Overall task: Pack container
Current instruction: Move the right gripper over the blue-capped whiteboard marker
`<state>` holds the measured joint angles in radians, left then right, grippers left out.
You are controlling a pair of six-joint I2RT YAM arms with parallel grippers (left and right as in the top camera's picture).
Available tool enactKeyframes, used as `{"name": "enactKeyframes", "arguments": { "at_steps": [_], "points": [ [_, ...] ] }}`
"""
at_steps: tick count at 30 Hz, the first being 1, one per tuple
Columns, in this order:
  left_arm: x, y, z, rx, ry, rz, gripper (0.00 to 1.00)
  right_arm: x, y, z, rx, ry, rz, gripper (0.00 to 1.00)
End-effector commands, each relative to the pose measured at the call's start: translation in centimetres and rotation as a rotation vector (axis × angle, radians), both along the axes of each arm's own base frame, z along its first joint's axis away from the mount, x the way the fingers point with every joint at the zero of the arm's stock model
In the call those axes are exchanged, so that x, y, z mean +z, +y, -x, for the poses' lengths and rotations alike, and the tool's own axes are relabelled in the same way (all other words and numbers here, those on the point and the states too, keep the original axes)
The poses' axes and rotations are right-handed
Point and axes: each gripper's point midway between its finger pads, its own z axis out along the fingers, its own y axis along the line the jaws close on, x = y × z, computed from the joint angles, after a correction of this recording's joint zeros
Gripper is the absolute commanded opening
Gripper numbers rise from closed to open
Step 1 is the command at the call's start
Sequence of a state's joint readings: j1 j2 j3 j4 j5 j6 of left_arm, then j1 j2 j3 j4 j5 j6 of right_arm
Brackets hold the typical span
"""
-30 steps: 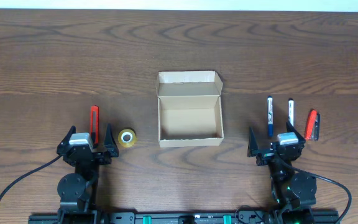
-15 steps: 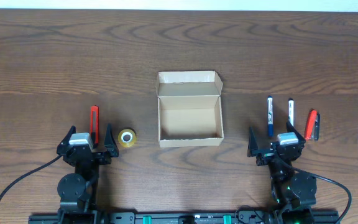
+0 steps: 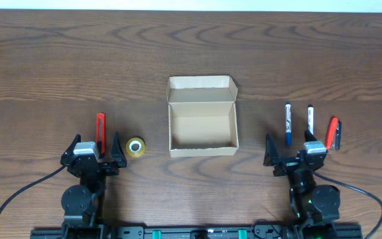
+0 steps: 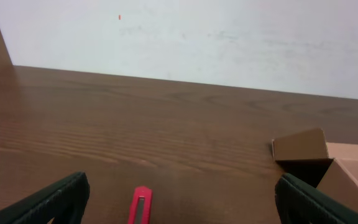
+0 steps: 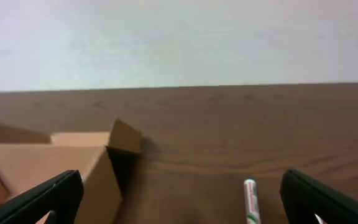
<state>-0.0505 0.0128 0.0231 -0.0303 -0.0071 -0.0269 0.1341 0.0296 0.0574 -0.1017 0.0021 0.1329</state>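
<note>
The tan cardboard container (image 3: 202, 149) stands open at mid-table, its flap lid (image 3: 201, 90) folded back, and nothing shows inside it. My left gripper (image 3: 95, 147) is open and empty at the near left, just in front of a red utility knife (image 3: 100, 127). The knife's tip shows between its fingers in the left wrist view (image 4: 140, 207). My right gripper (image 3: 296, 151) is open and empty at the near right, in front of a blue marker (image 3: 288, 123) and a black-capped marker (image 3: 310, 118). One marker (image 5: 250, 200) shows in the right wrist view, with the container (image 5: 48, 165) at the left.
A small yellow tape roll (image 3: 135, 147) lies between the left gripper and the container. A red stapler (image 3: 333, 133) lies right of the markers. A corner of the container's lid (image 4: 300, 146) shows at the right in the left wrist view.
The right gripper has turned slightly. Nothing else has moved.
</note>
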Motion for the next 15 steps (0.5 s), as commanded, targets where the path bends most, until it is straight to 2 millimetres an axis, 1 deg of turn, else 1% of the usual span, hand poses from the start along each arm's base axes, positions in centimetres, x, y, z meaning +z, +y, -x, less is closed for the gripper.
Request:
{"name": "enactKeyframes", "arguments": {
  "at_steps": [1, 4, 6, 10, 11, 13, 15],
  "points": [
    [-1.9, 0.2, 0.1, 0.014, 0.057, 0.010, 0.95, 3.7, -0.7, 0.4, -0.029, 0.008, -0.084, 0.99],
    [-1.9, 0.3, 0.1, 0.018, 0.057, 0.009, 0.95, 5.5, -1.2, 0.2, -0.053, 0.104, -0.059, 0.99],
    [-1.9, 0.3, 0.1, 0.018, 0.058, 0.008, 0.95, 7.1, -1.1, -0.1, -0.027, 0.184, 0.000, 0.99],
    [-2.3, 0.3, 0.1, 0.018, 0.077, 0.008, 0.95, 10.5, -0.4, -1.3, 0.057, 0.382, 0.078, 0.99],
    [-2.5, 0.2, 0.1, 0.017, 0.086, 0.007, 0.95, 11.7, -0.1, -1.7, 0.083, 0.417, 0.095, 0.99],
    [-2.8, 0.2, 0.0, 0.017, 0.101, 0.006, 0.95, 13.7, 0.0, -2.5, 0.094, 0.467, 0.102, 0.99],
    [-3.1, 0.1, 0.0, 0.010, 0.114, 0.007, 0.95, 15.1, -0.1, -3.5, 0.095, 0.487, 0.101, 0.99]
  ]
}}
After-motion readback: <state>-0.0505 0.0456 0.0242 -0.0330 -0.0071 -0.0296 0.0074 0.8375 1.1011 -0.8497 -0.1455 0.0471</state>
